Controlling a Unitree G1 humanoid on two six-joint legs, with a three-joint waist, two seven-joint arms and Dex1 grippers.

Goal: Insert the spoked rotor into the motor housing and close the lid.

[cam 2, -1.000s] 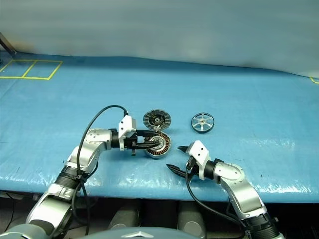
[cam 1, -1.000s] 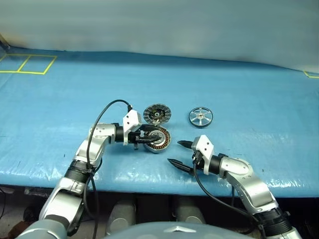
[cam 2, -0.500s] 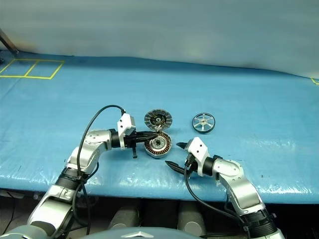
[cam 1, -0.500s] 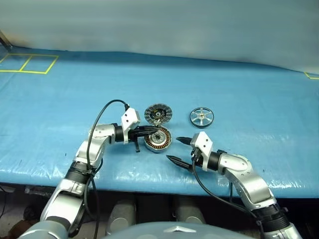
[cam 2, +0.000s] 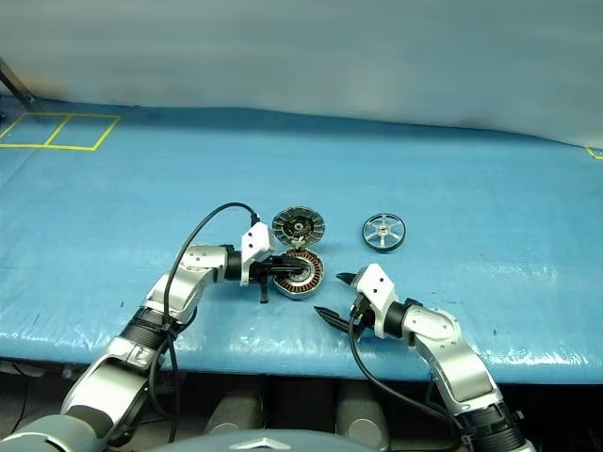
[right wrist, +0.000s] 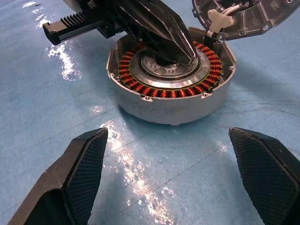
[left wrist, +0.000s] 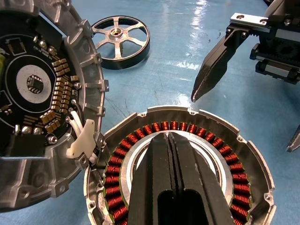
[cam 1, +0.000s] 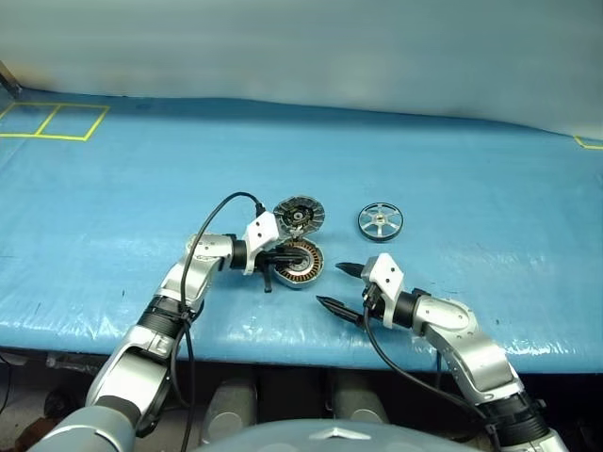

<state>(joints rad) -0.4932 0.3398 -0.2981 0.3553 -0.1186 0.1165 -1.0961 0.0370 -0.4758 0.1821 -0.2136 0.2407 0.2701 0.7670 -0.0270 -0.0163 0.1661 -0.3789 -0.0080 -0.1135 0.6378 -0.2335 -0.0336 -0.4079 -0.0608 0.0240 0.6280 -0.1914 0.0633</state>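
The motor housing [cam 1: 303, 264], a short silver can with copper windings [left wrist: 234, 159], sits on the blue table. Its hinged lid [cam 1: 298, 215] stands open behind it, its inner circuit face [left wrist: 33, 84] showing. The spoked rotor [cam 1: 380, 221] lies flat to the right of the lid, apart from both grippers. My left gripper [left wrist: 167, 135] is shut with nothing between its fingers, its tips over the housing's central hub [right wrist: 161, 70]. My right gripper [cam 1: 332, 285] stands open just right of and in front of the housing, holding nothing.
Blue sheeting covers the table [cam 1: 452, 160]. The table's front edge [cam 1: 283, 330] runs close in front of both grippers. Yellow tape squares [cam 1: 52, 121] mark the far left back corner. A black cable [cam 1: 221, 207] loops above my left wrist.
My left gripper has shut and moved right and slightly down, so its tips now sit over the housing's hub. The right gripper, rotor and lid have stayed put.
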